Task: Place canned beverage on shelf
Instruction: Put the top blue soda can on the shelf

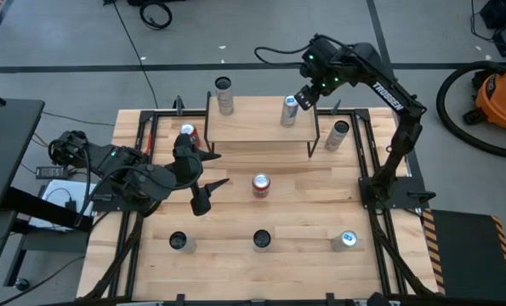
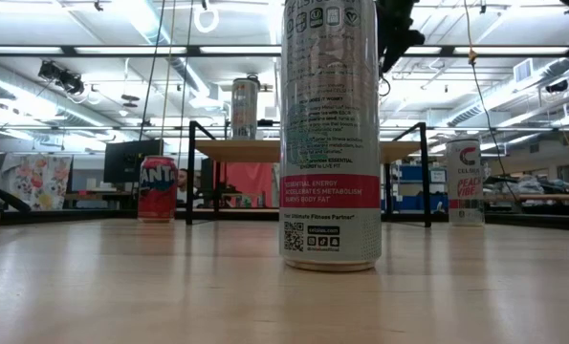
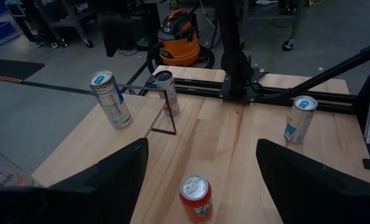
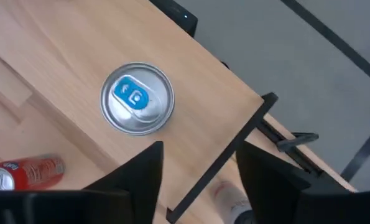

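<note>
Presently, a tall silver beverage can with a blue-tabbed lid (image 4: 137, 98) is seen standing upright on the small raised light-wood shelf on thin black legs (image 1: 257, 127), near its right end. The right gripper (image 1: 304, 95) is held above the shelf's back right corner, just beside the can, its dark fingers (image 4: 139, 171) parted and nothing gripped between them. The left gripper (image 1: 208, 173) is held over the table's (image 1: 304, 212) left side, fingers spread apart, near a red soda can (image 1: 260, 184) standing mid-table.
</note>
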`<state>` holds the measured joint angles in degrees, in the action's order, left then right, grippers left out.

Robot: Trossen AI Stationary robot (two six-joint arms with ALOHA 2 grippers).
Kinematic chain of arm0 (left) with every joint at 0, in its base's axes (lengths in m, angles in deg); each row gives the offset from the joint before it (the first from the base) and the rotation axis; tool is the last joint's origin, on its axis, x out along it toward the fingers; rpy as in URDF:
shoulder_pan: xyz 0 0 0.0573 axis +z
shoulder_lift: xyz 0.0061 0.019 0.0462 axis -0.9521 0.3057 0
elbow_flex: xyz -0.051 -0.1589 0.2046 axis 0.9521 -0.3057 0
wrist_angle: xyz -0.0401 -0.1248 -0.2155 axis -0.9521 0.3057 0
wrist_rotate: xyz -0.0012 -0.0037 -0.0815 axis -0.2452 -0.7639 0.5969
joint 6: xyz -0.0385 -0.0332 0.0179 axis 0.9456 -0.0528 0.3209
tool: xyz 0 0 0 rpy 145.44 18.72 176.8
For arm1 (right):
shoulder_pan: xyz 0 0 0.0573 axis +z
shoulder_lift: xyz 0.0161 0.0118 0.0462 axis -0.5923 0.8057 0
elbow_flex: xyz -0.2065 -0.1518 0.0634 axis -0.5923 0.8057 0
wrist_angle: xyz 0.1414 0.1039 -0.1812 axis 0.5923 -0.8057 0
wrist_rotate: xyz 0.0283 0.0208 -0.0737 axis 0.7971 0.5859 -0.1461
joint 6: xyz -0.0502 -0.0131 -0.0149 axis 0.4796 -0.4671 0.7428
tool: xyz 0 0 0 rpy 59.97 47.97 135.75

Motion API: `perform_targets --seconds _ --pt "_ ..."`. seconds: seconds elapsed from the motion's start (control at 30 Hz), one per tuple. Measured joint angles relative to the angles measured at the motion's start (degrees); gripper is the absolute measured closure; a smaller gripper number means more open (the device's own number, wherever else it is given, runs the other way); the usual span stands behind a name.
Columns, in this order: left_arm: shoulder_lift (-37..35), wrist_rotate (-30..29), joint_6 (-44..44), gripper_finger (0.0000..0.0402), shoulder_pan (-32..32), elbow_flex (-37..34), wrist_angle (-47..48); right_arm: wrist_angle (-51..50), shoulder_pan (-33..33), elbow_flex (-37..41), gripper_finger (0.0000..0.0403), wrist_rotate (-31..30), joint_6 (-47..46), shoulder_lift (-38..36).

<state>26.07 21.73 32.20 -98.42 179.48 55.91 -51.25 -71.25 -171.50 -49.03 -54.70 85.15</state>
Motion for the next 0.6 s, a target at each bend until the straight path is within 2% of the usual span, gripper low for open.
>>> perform_targets --seconds 0.2,0.43,0.6 --pt "0.00 0.01 -0.14 0.0091 0.00 0.00 0.02 -0.06 1.55 6.42 0.0289 -0.30 -1.69 -0.88" --pt "0.00 0.20 -0.14 0.0091 0.00 0.00 0.13 4.10 2.31 13.20 0.0387 -5.57 -1.49 -0.84" --pt "0.00 0.95 -0.05 0.0091 0.00 0.00 0.28 8.29 2.27 15.31 0.0390 -2.76 -0.87 -0.88"
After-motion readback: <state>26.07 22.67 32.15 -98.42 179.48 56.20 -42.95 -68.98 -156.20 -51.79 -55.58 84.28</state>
